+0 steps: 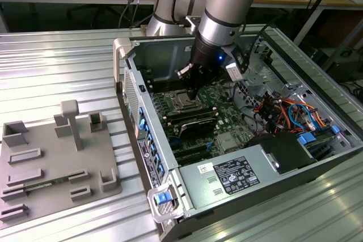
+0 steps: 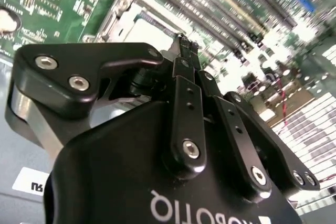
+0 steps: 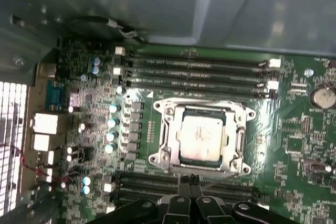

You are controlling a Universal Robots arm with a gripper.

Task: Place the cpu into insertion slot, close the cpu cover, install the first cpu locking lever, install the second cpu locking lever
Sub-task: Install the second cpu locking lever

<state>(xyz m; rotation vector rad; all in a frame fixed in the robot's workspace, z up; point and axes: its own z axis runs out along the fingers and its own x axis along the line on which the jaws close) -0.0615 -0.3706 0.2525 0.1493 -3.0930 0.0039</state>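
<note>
Lying open on the ribbed metal tabletop (image 1: 57,66), the computer case (image 1: 317,162) takes up most of the exterior view, with a grey fixture tray (image 1: 51,162) well apart from it toward that view's left. Arm (image 1: 227,4) reaches down into the case over the green motherboard (image 3: 294,124). Insertion slot (image 3: 202,137) sits between two banks of long black memory slots (image 3: 199,69). Cpu cover (image 3: 165,109) lies flat around the socket, silvery frame down on all four sides as far as can be seen. Cpu (image 3: 202,137) rests seated inside the window cut-out, pale metal face up, apparently square to the frame. Tool (image 3: 189,180) hangs just beside the socket's near edge in the first wrist view, fingers pressed together with nothing between them; tips (image 2: 184,45) come to a point in the second wrist view, close above the frame edge. Whether either locking lever is latched cannot be told. Risks, as judged: closed tips descending off the mark could scrape the frame or strike the nearest memory slots; pressing on the cover with the chip slightly askew could bend socket pins; a lever slipping from under the tips could spring back.
</note>
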